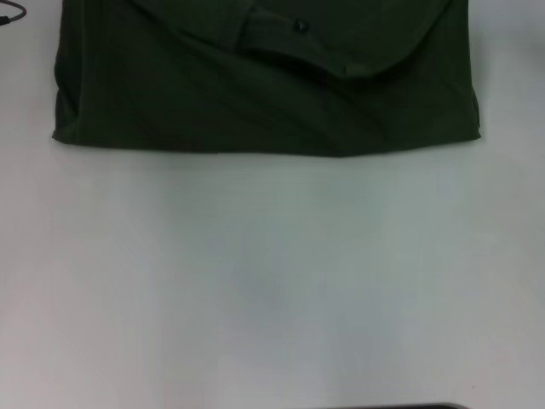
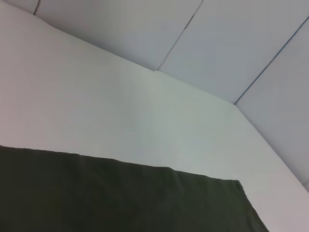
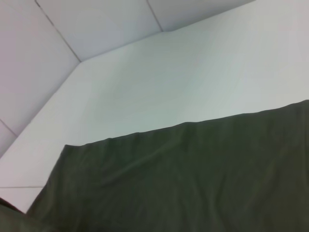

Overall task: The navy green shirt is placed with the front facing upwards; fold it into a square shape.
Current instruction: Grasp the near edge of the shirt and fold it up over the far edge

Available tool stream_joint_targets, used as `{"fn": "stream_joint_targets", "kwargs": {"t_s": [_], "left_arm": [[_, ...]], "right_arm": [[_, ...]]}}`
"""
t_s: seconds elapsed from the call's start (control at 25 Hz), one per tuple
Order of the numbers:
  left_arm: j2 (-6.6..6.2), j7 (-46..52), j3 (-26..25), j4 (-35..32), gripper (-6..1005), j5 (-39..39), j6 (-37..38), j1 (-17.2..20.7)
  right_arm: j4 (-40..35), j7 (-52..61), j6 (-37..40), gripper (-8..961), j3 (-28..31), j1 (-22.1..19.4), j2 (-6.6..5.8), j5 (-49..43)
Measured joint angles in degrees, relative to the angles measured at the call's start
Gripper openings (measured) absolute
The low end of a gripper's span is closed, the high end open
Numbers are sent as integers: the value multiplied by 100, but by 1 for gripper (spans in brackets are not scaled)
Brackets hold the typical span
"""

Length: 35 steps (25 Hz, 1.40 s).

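The navy green shirt (image 1: pixel 255 94) lies folded on the white table (image 1: pixel 272 281) at the far side of the head view, its straight folded edge toward me and a curved fold with the collar and a small label (image 1: pixel 300 25) on top. Its dark cloth also fills the near part of the left wrist view, shirt (image 2: pixel 120 198), and of the right wrist view, shirt (image 3: pixel 183 179). Neither gripper shows in any view.
A black cable (image 1: pixel 10 13) curls at the far left corner of the head view. A dark edge (image 1: pixel 400 406) runs along the table's near side. White wall panels rise beyond the table edge in both wrist views.
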State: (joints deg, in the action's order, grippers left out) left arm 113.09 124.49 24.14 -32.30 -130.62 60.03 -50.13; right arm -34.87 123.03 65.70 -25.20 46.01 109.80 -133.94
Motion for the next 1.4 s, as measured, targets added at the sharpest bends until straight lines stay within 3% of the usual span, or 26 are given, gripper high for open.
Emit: {"fn": "stream_joint_targets", "kwargs": {"t_s": [0.52,0.76,1.4], "left_arm": [[51,-94,3,64,60,-5,-306,-13],[138,-197,3,136,61,5,-468,-13],[446,-592,1,455,78,70,-1191,-10]], "right_arm": [[68,-50,-513,42,-206,104,50,50],[259,-178,-772,42,-218,135,80,59],[546,-586,-1510,42,-241,154,384,70]]}}
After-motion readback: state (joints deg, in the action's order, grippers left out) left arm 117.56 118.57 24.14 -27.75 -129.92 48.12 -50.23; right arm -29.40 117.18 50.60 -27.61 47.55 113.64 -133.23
